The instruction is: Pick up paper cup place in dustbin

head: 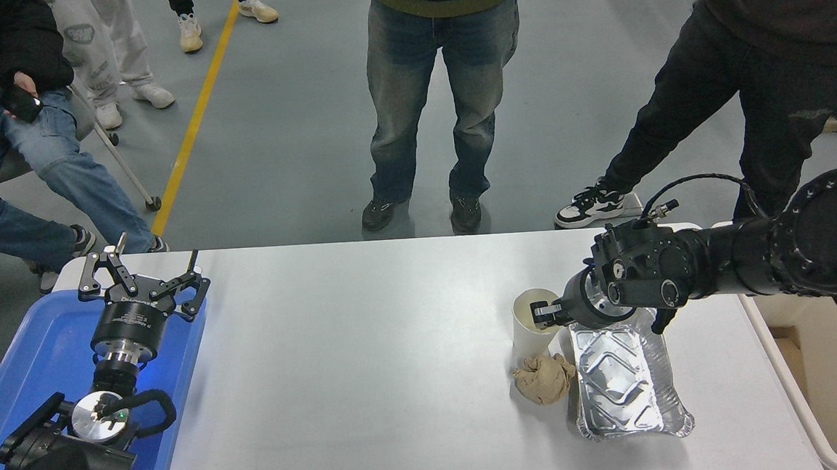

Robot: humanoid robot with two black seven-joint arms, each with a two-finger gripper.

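Reaching in low from the table's right edge: the right arm, stretched level over the tabletop, its wrist above the far end of the foil tray [627, 375] and the right gripper [545, 312] dipped into the mouth of the paper cup [531, 324]. One dark fingertip visible inside the cream interior near the right-hand rim; whether the fingers pinch the cup wall or stand apart cannot be told. Upright, that cup, on the white table [368, 369] right of centre, just beside the tray's far left corner, with the crumpled brown paper ball [542, 379] touching or nearly touching its near side. Parked at the near left corner: the left arm, pointing away over the blue tray [27, 368], the left gripper [143, 276] with fingers spread wide and holding nothing. Past the right edge, partly hidden behind the right arm, the beige dustbin [827, 384], its rim running alongside the table edge. No readable writing on cup, tray or bin; small print on the left gripper's body too fine to make out. Beyond the far edge, a grey floor with a yellow line [193, 118] slanting across it, and several people standing or seated: jeans and dark shoes [417, 210] opposite the table's middle, dark trousers and a black-and-white sneaker [595, 206] toward the far right corner, a seated figure in jeans [29, 171] off the far left corner.
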